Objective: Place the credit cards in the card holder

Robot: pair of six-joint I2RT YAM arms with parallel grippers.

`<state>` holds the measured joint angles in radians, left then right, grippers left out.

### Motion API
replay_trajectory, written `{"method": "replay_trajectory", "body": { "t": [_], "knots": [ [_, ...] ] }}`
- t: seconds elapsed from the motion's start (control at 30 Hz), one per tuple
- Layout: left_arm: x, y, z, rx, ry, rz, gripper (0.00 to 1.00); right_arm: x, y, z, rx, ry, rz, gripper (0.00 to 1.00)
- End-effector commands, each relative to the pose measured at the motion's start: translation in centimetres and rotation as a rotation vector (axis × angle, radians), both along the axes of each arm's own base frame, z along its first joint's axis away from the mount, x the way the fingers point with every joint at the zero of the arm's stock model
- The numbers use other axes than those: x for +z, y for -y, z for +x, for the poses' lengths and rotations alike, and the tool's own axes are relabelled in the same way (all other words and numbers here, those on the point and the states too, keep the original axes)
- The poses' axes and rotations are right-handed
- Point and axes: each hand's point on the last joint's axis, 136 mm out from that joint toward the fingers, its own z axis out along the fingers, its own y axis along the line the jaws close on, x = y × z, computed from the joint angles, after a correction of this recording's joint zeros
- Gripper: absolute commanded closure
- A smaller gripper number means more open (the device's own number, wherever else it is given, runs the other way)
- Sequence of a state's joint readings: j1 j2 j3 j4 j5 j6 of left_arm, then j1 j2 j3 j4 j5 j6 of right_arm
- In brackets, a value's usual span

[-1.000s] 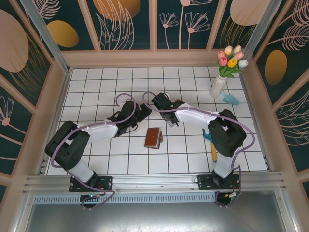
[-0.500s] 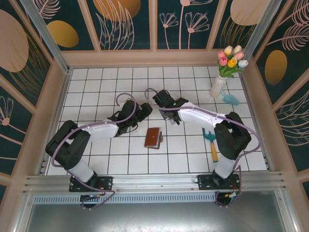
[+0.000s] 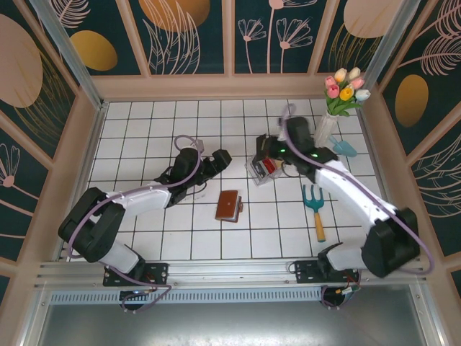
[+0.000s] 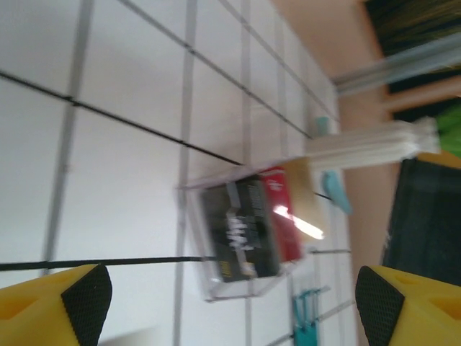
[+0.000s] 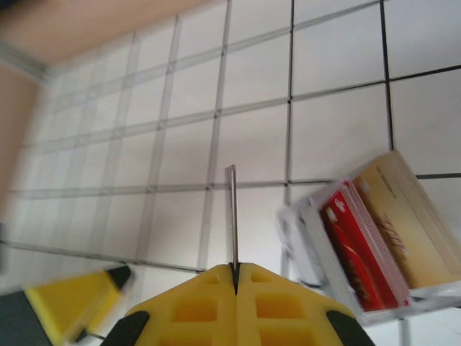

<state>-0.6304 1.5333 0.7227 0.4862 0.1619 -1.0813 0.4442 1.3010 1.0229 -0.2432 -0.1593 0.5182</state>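
Right gripper point(image 5: 234, 268): closed tight on one thin plastic credit card point(image 5: 231, 216), which is seen edge-on and stands up from the tips.
Left gripper point(image 4: 232, 297): jaws wide apart, nothing in them.
Small brown leather card holder point(image 3: 228, 205): on the tiles, left of the right gripper and nearer to the arm bases, apart from it.
Step, as I judge: pass the card to the left gripper. Keep the pinch firm and line up the card edge with the left gripper's open jaws.
Clear plastic tray point(image 4: 193, 245): just right of the held card. It holds a black card point(image 4: 238, 231), red cards point(image 5: 356, 245) and a tan one point(image 5: 403, 223).

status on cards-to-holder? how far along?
Done: nothing I can confirm; the card holder lies on the tiles, apart from both grippers. In hand: right gripper shut on one card, held edge-on near the clear tray. Left to do: that card, plus the black card and red card in the tray; left gripper open.
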Motion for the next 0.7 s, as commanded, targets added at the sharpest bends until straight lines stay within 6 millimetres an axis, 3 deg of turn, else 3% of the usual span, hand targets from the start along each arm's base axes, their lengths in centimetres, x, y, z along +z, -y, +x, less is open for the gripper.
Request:
{"method": "replay_trajectory", "body": {
  "t": [0.0,0.13,0.27,0.37,0.5,0.67],
  "knots": [
    [5.5,2.9,-0.9,-0.188,0.163,-0.136,0.11,3.1,-2.7,-1.6,0.149,-0.055,0.41,1.0],
    [8.6,5.1,-1.4,-0.308,0.21,-0.269,0.11,4.1,-3.0,-2.2,0.214,-0.079,0.521,1.0],
    [10.0,6.3,-1.0,-0.349,0.207,-0.344,0.18,4.4,-3.7,-2.8,0.275,-0.102,0.568,1.0],
    [10.6,6.8,-0.9,-0.361,0.206,-0.387,0.33,4.0,-3.9,-3.0,0.29,-0.122,0.577,1.0],
    [10.5,6.8,-0.7,-0.352,0.186,-0.408,0.61,3.1,-3.8,-2.9,0.283,-0.146,0.575,0.98],
    [10.4,6.3,-0.7,-0.334,0.172,-0.416,0.8,1.9,-3.4,-2.8,0.267,-0.176,0.564,0.96]
  ]
}}
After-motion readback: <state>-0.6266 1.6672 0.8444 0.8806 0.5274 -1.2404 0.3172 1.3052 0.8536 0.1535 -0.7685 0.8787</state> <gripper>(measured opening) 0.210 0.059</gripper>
